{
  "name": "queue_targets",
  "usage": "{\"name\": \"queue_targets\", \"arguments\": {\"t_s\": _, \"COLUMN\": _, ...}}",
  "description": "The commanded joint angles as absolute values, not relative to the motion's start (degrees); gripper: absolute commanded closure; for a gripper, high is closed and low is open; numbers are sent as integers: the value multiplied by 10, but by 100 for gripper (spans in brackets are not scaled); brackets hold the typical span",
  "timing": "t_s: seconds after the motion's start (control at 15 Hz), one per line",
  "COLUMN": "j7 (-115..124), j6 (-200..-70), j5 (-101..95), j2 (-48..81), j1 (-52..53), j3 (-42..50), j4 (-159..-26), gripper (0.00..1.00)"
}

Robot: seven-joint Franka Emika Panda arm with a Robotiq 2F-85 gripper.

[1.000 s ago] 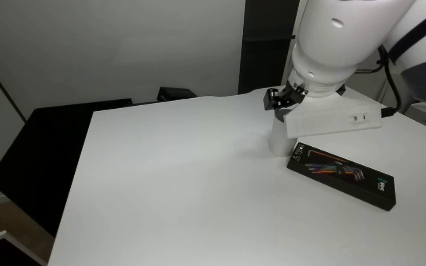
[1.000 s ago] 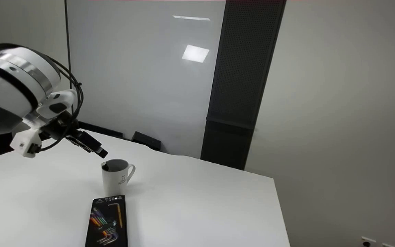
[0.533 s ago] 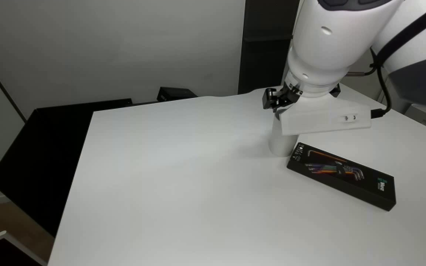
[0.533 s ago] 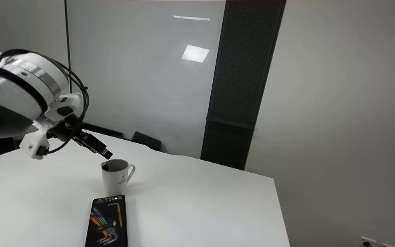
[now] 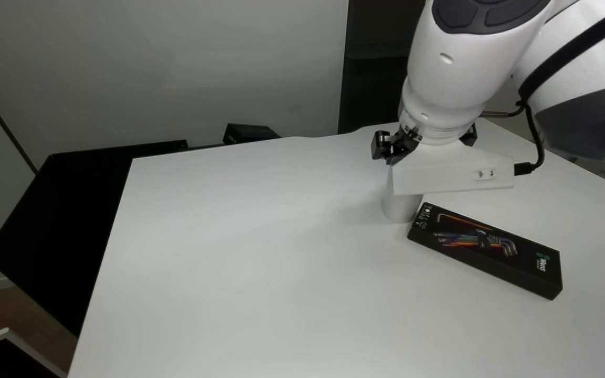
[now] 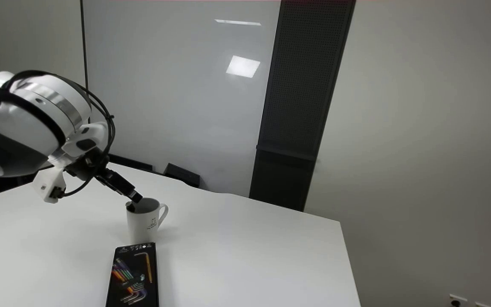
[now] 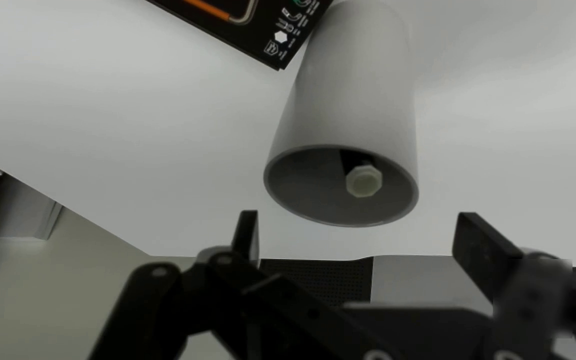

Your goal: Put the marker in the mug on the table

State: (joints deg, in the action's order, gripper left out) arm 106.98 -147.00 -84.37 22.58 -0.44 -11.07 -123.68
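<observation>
One marker (image 7: 363,181) rests in the mug (image 7: 355,95), upper centre of the wrist view, likely why my hand (image 7: 360,235), low in frame, gapes empty.

- We see a rounded, glossy white arm shell (image 5: 439,84) with an oval dimple (image 5: 446,58) above the white block (image 5: 444,179).
- Higher above the block we find a dark grey pad (image 5: 486,16), split by thin lines.
- On the block's face we count two dark dots (image 5: 480,174).
- At the block's end we notice a black connector (image 5: 523,168), and above the block slim black cables (image 6: 111,132).
- Above the block we make out a silver ring (image 6: 56,100), black band (image 5: 578,55) and dark grey patch (image 5: 591,123).
- Near the block, our black gripper (image 7: 358,227) shows pale round screw heads (image 7: 159,271) and blocky fingertips (image 7: 478,245).
</observation>
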Motion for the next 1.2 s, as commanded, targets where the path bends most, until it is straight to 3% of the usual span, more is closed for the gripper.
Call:
{"name": "queue_targets", "arguments": {"t_s": 0.0, "j7": 1087, "j6": -1472, "j5": -827, "j2": 233, "j1": 24, "j3": -86, "j4": -1224, "gripper": 0}}
{"name": "queue_targets", "arguments": {"t_s": 1.13, "j7": 1088, "j6": -1472, "j5": -802, "j2": 244, "j1": 48, "j3": -60, "j4": -1222, "gripper": 0}}
